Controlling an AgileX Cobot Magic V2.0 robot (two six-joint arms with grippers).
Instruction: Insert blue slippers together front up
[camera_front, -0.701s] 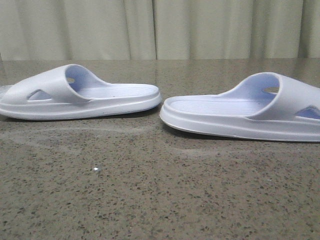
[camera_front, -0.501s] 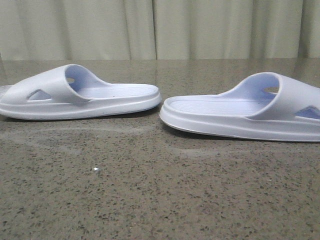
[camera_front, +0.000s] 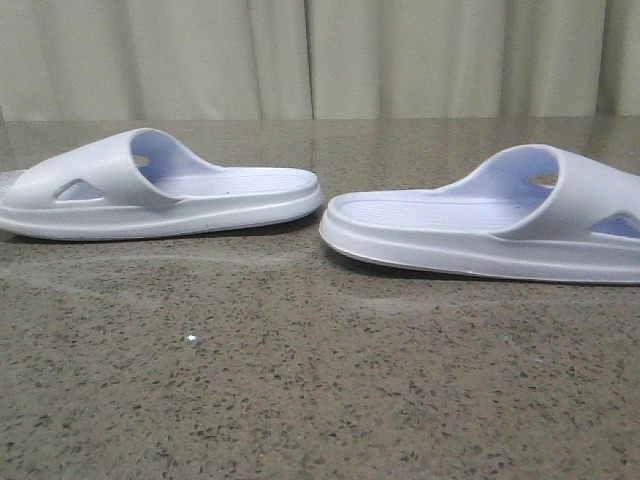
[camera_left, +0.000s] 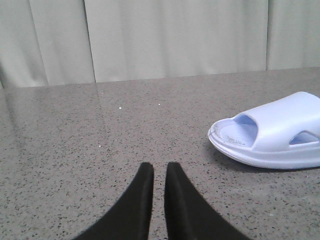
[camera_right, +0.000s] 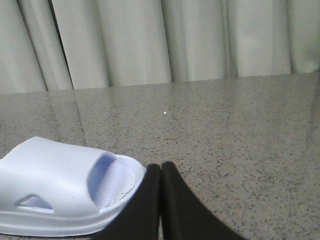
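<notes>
Both slippers lie sole-down on the speckled stone table (camera_front: 300, 400), untouched, so I judge the task at its very start: approach, no grasp yet. Left slipper (camera_front: 160, 190) sits toward the table's left edge, right slipper (camera_front: 480, 225) toward the right edge; heels point inward at each other with the ends almost meeting, toes outward. Left gripper (camera_left: 155, 170): fingers nearly closed, a thin slit between the tips, holding nothing, on bare table well short of its slipper. Right gripper (camera_right: 161, 170): fingertips pressed together, empty, near the heel end of the right slipper, not touching as far as I can tell. Next move, in my judgement: open both sets of fingers, reach each slipper, take a firm hold before nesting the pair toe-up.
</notes>
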